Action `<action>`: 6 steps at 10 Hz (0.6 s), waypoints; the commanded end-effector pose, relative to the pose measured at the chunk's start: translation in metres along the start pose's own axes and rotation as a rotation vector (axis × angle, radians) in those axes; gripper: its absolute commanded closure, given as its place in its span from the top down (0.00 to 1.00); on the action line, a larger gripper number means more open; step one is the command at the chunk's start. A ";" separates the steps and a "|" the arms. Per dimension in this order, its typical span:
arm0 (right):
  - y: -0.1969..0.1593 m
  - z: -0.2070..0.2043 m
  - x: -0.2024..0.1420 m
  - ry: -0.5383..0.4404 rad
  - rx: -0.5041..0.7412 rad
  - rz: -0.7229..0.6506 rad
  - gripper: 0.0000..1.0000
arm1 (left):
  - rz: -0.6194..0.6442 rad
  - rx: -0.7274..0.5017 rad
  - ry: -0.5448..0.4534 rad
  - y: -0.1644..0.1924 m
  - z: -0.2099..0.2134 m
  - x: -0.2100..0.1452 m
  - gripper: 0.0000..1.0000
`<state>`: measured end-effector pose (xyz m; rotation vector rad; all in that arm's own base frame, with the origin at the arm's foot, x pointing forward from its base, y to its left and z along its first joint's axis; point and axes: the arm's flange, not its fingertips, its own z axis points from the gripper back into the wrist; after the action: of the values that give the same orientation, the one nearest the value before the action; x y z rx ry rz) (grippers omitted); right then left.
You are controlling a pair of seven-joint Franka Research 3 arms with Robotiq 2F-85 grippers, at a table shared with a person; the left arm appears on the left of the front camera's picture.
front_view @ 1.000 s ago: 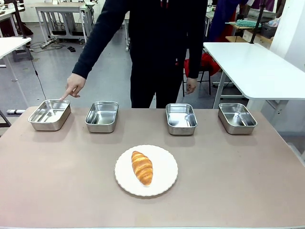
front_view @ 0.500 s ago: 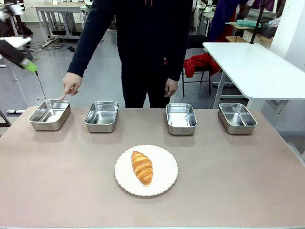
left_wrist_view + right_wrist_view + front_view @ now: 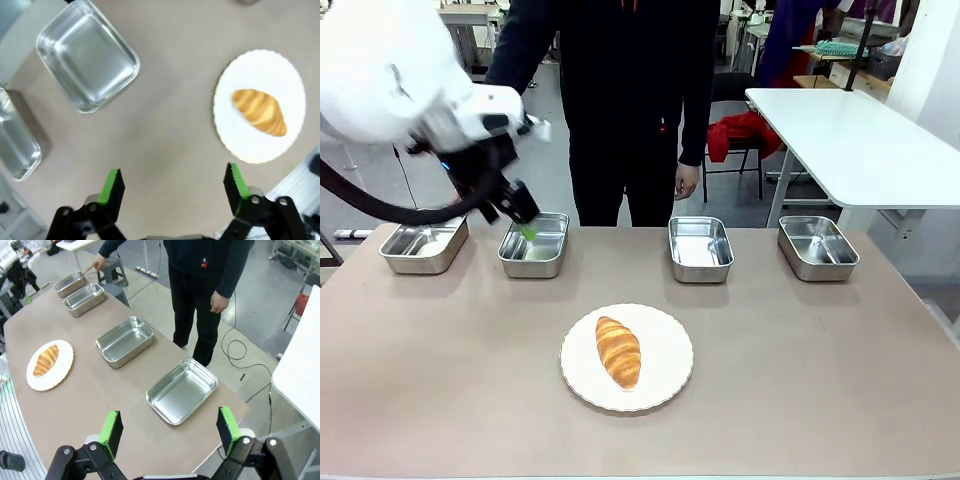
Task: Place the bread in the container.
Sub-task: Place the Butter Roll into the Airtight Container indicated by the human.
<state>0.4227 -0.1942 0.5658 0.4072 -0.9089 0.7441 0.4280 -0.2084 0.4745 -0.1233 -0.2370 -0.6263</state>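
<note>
Bread on plate, pans behind
The croissant (image 3: 618,351) lies on a plate (image 3: 666,375) at lower centre; four pans (image 3: 700,248) line the table's (image 3: 440,380) far edge.

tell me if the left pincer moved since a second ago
Yes. The left pincer has swung in from the table's far left and now hangs open above the second pan from the left.

You have four shiny stainless-steel rectangular pans; the far-left pan (image 3: 423,246) mirrors the light. The golden-brown croissant (image 3: 618,350) has a glossy, ridged crust on a matt white scalloped plate (image 3: 669,355). The beige tabletop (image 3: 800,360) looks smooth and dull.
</note>
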 end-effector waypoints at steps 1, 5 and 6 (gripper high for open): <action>0.001 0.000 0.001 -0.002 -0.001 0.002 0.98 | 0.042 0.026 -0.024 -0.032 -0.018 -0.002 1.00; 0.001 0.000 0.001 -0.002 -0.001 0.002 0.98 | 0.016 -0.001 -0.017 -0.045 -0.025 0.002 1.00; 0.001 0.000 0.001 -0.002 -0.001 0.002 0.98 | 0.016 -0.001 -0.017 -0.045 -0.025 0.002 1.00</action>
<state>0.4226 -0.1942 0.5658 0.4072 -0.9089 0.7440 0.4058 -0.2521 0.4529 -0.1392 -0.2540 -0.6182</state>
